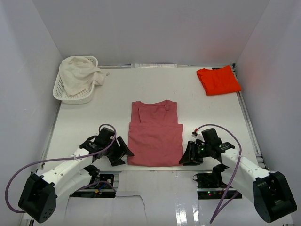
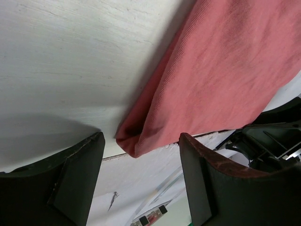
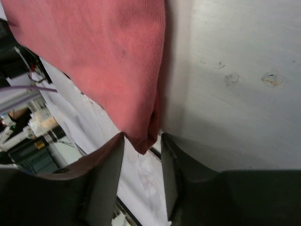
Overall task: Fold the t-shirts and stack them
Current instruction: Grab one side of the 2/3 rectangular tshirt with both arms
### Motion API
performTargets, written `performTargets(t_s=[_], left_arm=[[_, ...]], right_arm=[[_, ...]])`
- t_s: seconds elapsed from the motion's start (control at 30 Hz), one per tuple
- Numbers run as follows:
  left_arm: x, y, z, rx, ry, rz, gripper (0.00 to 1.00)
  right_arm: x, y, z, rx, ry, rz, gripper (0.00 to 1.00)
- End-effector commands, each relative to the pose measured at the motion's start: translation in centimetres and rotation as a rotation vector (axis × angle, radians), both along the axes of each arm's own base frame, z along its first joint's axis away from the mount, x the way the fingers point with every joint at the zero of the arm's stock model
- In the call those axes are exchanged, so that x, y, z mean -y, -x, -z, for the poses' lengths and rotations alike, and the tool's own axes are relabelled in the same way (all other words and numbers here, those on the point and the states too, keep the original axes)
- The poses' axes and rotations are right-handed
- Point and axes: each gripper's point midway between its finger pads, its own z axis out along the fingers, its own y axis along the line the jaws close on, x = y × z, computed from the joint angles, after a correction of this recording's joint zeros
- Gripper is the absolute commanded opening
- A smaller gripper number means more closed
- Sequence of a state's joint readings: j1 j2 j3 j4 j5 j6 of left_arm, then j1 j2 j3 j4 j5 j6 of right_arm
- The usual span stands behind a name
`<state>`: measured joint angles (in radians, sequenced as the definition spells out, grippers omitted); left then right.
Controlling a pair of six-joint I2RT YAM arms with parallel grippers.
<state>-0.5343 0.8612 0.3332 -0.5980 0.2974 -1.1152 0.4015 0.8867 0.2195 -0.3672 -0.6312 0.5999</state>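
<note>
The dusty rose-red t-shirt (image 1: 155,134) lies flat in the middle of the table, its sides folded in and its hem folded up to its middle. My left gripper (image 1: 123,153) is at its near-left corner. In the left wrist view the fingers (image 2: 80,174) stand wide apart, and the shirt's corner (image 2: 136,141) is between the tips, touching neither. My right gripper (image 1: 184,157) is at the near-right corner. Its jaws stand narrower, either side of the corner (image 3: 146,134), with a small gap showing. The bright orange-red t-shirt (image 1: 218,80) lies folded at the back right.
A white lattice basket (image 1: 63,92) holding a crumpled white cloth (image 1: 80,73) stands at the back left. White walls close in the table on three sides. The table's front edge (image 1: 155,168) runs just below the shirt's near fold, with the arm bases beneath it.
</note>
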Motion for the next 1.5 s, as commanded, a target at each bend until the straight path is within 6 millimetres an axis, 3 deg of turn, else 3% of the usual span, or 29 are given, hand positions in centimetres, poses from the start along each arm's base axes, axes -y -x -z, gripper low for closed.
performTargets(t_s=[0.0,0.03,0.13,0.33,0.9,1.1,1.17,1.47], left_arm=[[-1.2,0.8,1.8,-0.035,-0.066,-0.019,0.76],[-1.1,0.7,1.7,-0.034,-0.065,-0.017,0.76],[-1.2,0.7,1.8,-0.032,-0.071,-0.015,0.76],[-1.4,1.0,2.3,-0.044,-0.079,-0.010,0.76],[-1.6,3.8,3.6,-0.098,-0.050,0.001,0.63],[-2.1,3.2,4.3,-0.082,-0.098,-0.025,0.57],[-2.3,3.2,4.7,-0.084,-0.111,-0.039,0.54],[-2.4,2.8,5.1,-0.059,-0.110,-0.056,0.10]], right_arm=[[0.4,0.3,1.2,-0.011,0.032,0.006,0.38],[0.4,0.3,1.3,-0.009,0.034,0.007,0.28],[0.4,0.2,1.4,-0.013,0.034,0.008,0.17],[0.1,-0.3,1.0,0.004,0.020,0.010,0.08],[-0.2,-1.3,0.5,0.020,0.031,0.002,0.08],[-0.2,-1.3,0.4,0.024,0.025,-0.002,0.08],[-0.2,-1.2,0.4,0.024,0.025,-0.002,0.08],[0.0,-1.1,0.0,0.030,0.033,-0.017,0.08]])
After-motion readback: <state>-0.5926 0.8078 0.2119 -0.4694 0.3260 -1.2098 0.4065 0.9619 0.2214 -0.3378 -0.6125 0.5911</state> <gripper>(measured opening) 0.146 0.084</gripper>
